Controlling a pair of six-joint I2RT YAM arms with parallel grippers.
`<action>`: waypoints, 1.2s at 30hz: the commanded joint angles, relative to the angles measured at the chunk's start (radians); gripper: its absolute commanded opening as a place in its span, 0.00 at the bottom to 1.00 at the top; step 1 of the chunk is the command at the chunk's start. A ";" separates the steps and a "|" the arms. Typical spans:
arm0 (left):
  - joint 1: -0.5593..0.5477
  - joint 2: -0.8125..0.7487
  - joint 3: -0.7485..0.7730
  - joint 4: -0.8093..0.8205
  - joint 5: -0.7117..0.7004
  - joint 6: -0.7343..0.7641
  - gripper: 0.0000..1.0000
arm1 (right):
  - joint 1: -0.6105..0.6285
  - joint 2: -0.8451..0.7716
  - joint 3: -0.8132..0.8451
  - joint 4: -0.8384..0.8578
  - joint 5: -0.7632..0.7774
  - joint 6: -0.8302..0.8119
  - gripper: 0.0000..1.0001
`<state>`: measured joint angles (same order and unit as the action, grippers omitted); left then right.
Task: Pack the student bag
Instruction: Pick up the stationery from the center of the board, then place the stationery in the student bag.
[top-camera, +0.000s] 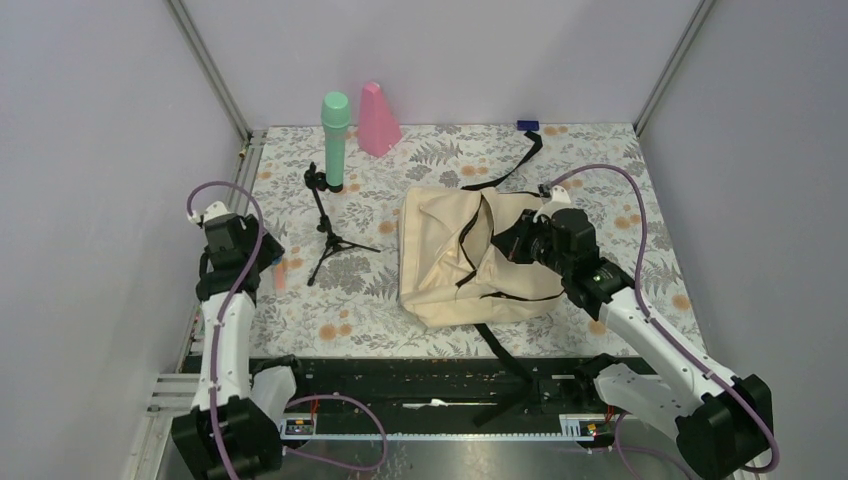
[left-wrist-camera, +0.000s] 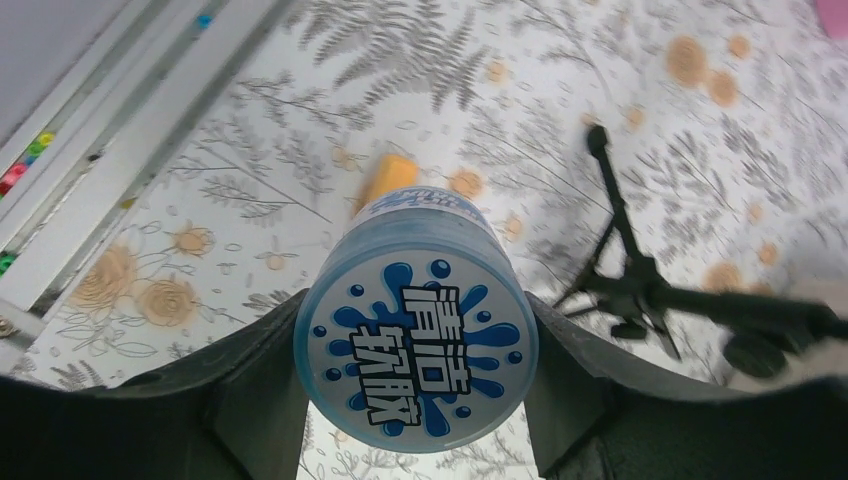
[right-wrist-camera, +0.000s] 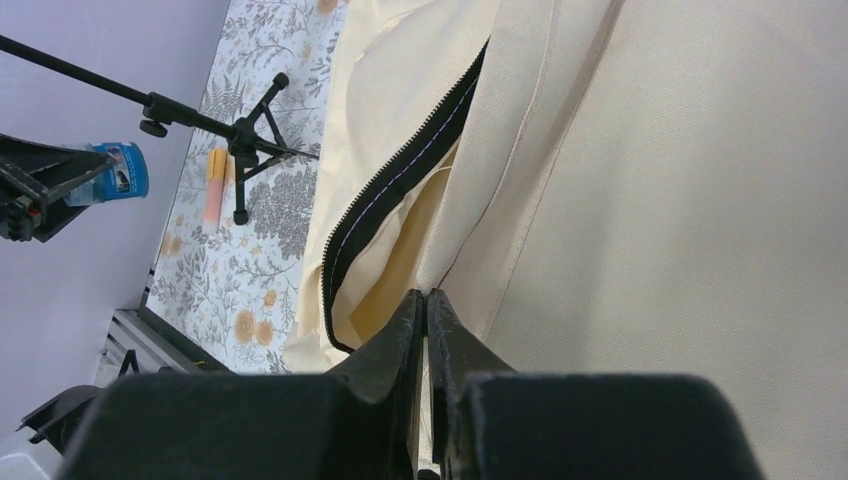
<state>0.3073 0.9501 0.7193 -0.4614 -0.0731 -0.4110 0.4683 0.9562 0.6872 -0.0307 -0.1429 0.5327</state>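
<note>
Cream woven-fabric backpack (top-camera: 450, 270) lies slumped on the floral-print surface (top-camera: 600, 150), right of centre, its black zip open. One black strap trails to the far edge, another over the near edge. Right fingers (right-wrist-camera: 398, 335) are pressed together, pinching a fold of cream cloth beside the zip. Left fingers (left-wrist-camera: 250, 395) clamp a blue plastic tub with a splash-print end label (left-wrist-camera: 415, 335), raised near the left edge. An orange stick (left-wrist-camera: 385, 178) lies below it. Thin black tripod stand (top-camera: 330, 235) sits between tub and backpack, with an upright mint-green cylinder (top-camera: 335, 140) just behind it. Pink tapered block (top-camera: 378, 120) stands at the far edge.
</note>
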 joint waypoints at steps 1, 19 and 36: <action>-0.116 -0.122 -0.006 -0.013 0.028 0.040 0.31 | -0.007 0.012 0.068 0.084 -0.045 0.030 0.00; -1.013 -0.326 0.006 -0.026 -0.233 0.063 0.29 | -0.006 -0.020 0.093 0.039 -0.044 0.000 0.00; -1.301 0.294 0.362 0.596 -0.011 0.119 0.30 | -0.007 -0.015 0.103 0.011 -0.101 0.012 0.00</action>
<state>-0.9932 1.1530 0.9482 -0.1028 -0.1581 -0.3107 0.4679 0.9657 0.7223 -0.0860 -0.1730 0.5304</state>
